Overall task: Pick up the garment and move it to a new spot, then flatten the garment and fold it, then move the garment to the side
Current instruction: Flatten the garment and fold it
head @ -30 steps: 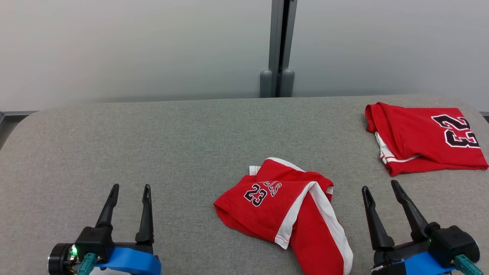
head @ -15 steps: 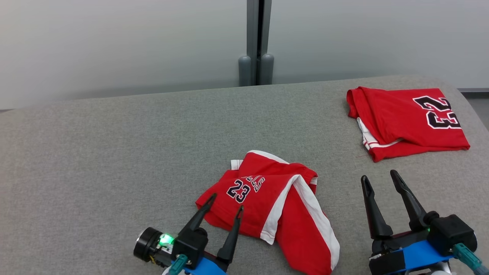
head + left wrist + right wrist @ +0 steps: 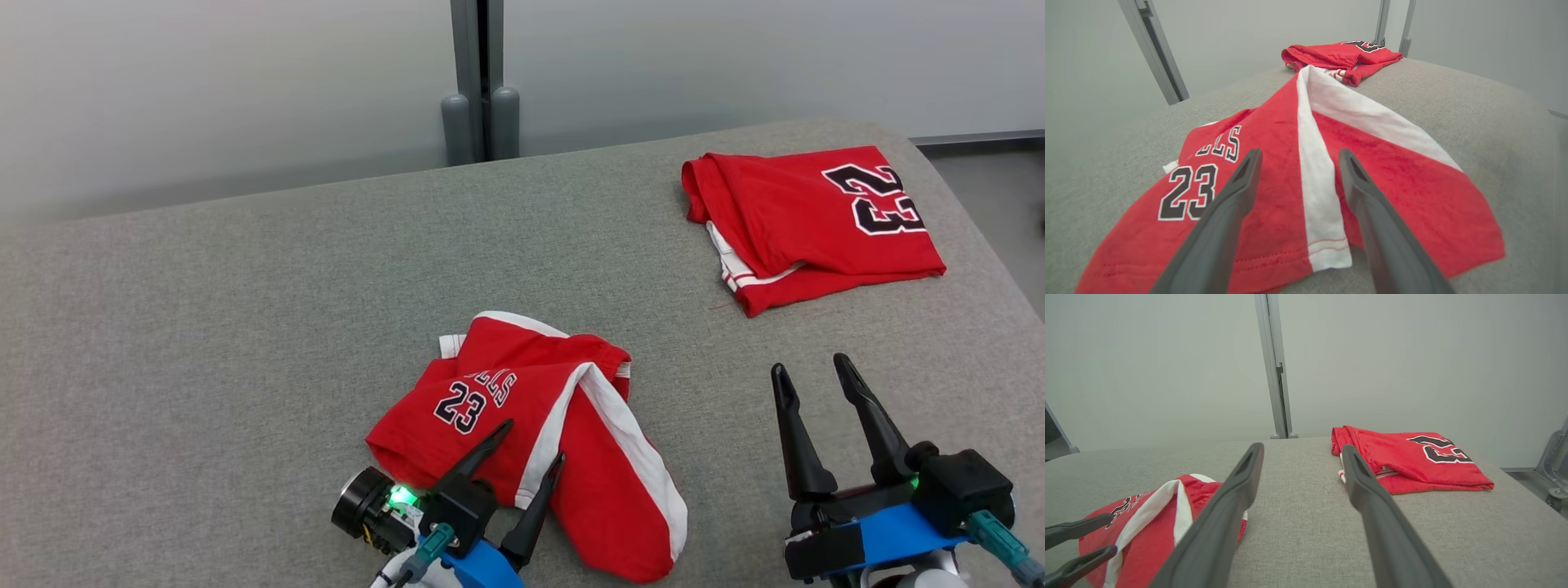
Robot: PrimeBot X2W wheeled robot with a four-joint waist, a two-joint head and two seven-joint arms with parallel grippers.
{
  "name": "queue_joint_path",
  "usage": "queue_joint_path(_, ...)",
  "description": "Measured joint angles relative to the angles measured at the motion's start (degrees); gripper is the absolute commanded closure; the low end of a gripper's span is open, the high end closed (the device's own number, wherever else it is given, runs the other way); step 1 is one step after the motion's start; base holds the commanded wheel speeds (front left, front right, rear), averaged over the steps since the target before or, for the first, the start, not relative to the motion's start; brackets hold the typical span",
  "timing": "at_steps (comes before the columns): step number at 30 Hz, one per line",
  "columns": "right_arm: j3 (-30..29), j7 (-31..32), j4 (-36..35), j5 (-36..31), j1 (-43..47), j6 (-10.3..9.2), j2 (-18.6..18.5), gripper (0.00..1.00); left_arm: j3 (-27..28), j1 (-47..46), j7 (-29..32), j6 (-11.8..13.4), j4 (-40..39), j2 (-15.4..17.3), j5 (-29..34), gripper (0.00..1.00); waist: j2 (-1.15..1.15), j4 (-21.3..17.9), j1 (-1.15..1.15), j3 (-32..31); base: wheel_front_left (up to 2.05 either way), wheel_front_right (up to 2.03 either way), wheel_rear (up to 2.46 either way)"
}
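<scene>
Head view: crumpled red garment (image 3: pixel 539 392), grey felt table (image 3: pixel 204 327); left gripper (image 3: pixel 534 439), right gripper (image 3: pixel 808 363) spread.

The garment (image 3: pixel 531 400), crumpled red shorts with a white side band and a dark 23, lies bunched, its band's hemmed end between the fingers (image 3: pixel 1229 212) of the left gripper (image 3: pixel 1297 157), well left of the right gripper (image 3: pixel 808 363).

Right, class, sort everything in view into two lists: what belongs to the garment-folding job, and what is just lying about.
Belongs to the job:
- crumpled red garment
- left tool, open at the garment's near edge
- right tool, open

Just lying about:
- folded red garment, far right
- grey post at the back
</scene>
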Motion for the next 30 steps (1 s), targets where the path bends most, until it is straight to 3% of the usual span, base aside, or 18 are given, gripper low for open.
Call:
queue_joint_path(13, -0.03, 0.00, 0.20, 0.08, -0.59, 0.00, 0.70, 0.00, -1.40, -3.85, 0.00, 0.25, 8.43, -0.56, -1.47, 0.00, 0.01, -1.83, 0.00, 1.32, 0.00, 0.00, 0.00)
queue_joint_path(14, -0.03, 0.00, 0.22, 0.08, -0.60, 0.00, 0.73, 0.00, -1.37, -4.03, 0.00, 0.32, 8.95, -0.54, -1.57, 0.69, 0.01, -1.85, 0.00, 1.28, 0.00, 0.00, 0.00)
queue_joint_path(15, -0.03, 0.00, 0.23, 0.07, -0.61, 0.00, 0.77, 0.00, -1.35, -4.28, 0.00, 0.32, 9.18, -0.55, -1.83, 1.00, 0.01, -1.85, 0.00, 1.22, 0.00, 0.00, 0.00)
queue_joint_path(24, -1.07, 0.00, 0.53, 0.09, 0.45, 0.00, 1.05, 0.00, -0.23, -4.49, 0.00, 0.59, 8.31, -0.44, -2.50, 1.00, 0.01, 0.59, -0.01, -0.80, 0.00, 0.00, 0.00)
queue_joint_path(30, -1.33, 0.00, 0.66, 0.20, 1.09, 0.00, 1.14, 0.00, 3.90, -3.98, 0.00, 2.35, 3.63, 3.77, -2.43, 1.00, 0.00, 3.48, -0.01, -2.44, 0.00, 0.00, 0.00)
